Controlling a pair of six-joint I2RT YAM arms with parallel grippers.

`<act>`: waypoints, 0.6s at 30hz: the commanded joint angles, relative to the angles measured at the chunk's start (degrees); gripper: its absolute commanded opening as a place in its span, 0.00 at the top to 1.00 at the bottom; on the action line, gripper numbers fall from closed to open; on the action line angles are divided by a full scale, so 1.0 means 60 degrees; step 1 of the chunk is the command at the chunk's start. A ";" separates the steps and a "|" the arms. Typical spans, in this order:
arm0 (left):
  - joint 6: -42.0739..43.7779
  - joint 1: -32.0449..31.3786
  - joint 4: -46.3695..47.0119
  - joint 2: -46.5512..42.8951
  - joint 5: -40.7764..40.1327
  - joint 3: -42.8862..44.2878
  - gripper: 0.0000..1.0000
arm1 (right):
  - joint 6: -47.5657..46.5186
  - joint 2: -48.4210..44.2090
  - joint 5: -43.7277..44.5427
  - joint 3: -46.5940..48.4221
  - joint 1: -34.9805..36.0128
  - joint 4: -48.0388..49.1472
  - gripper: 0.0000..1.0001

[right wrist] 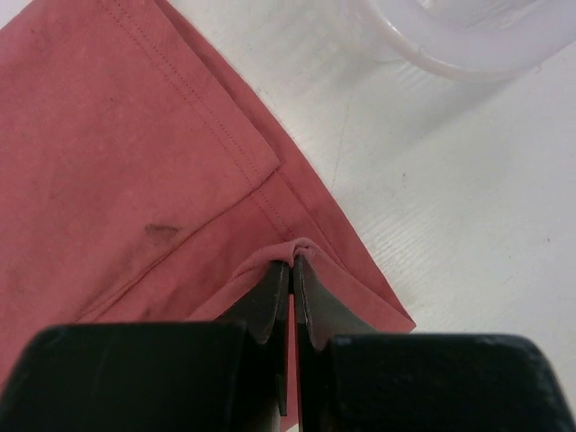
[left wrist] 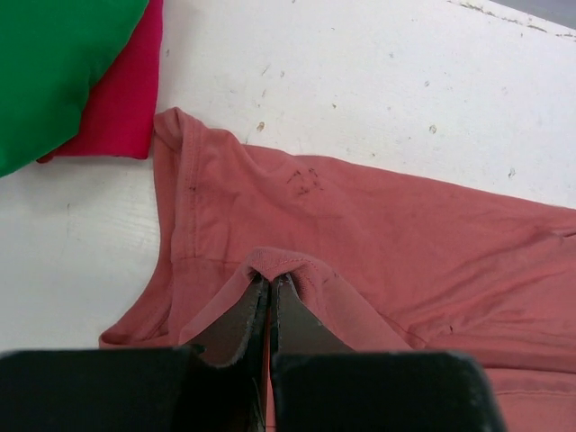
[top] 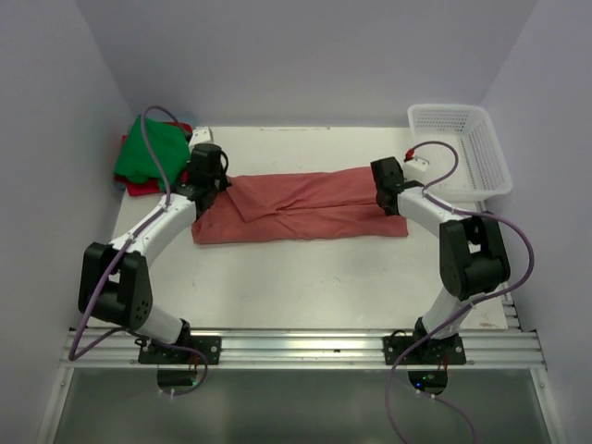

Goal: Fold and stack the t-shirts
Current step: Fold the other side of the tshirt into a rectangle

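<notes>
The brick-red shirt (top: 305, 208) lies across the middle of the table (top: 305, 287) as a long strip, already doubled over lengthwise, with one end to the left and the other to the right. At the left end the left gripper (left wrist: 270, 281) is clenched on a small ridge of the cloth by the sleeve. At the right end the right gripper (right wrist: 292, 265) is clamped the same way on a pinch of the hem corner. Each holds only a thin fold at its very tips.

That thin hold looks like the main risk. If the arms lift or pull apart too hard, the cloth could slide out of one pinch and that end would drop crooked. I cannot tell whether each pinch has caught every layer. If only the top layer is held, the lengthwise fold may open on lifting. Uneven travel of the two arms would skew the next fold.

The green shirt (top: 148, 148) sits folded on the red-pink shirt (top: 139, 188) in the far left corner, near the left end, and a careless sweep might disturb them. A basket (top: 448, 109) stands at the far right.
</notes>
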 commanded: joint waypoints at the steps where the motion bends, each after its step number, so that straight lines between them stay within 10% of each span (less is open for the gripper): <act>1: 0.0241 0.0171 0.0831 0.0128 -0.0114 0.0441 1.00 | 0.0002 -0.0508 0.0801 0.0109 -0.0163 0.0463 1.00; 14: 0.0095 0.0830 0.1592 0.1637 0.0119 0.0865 1.00 | -0.0057 0.1584 0.0830 0.1836 -0.0339 0.0478 0.98; 15: 0.0081 0.0946 0.1999 0.1768 0.0178 0.0924 1.00 | -0.0159 0.1732 0.0743 0.2244 -0.0340 0.0464 0.88; 18: -0.0124 0.1123 0.2469 0.2077 0.0368 0.1159 0.58 | -0.0656 0.2055 0.0172 0.2773 -0.0340 0.0565 0.49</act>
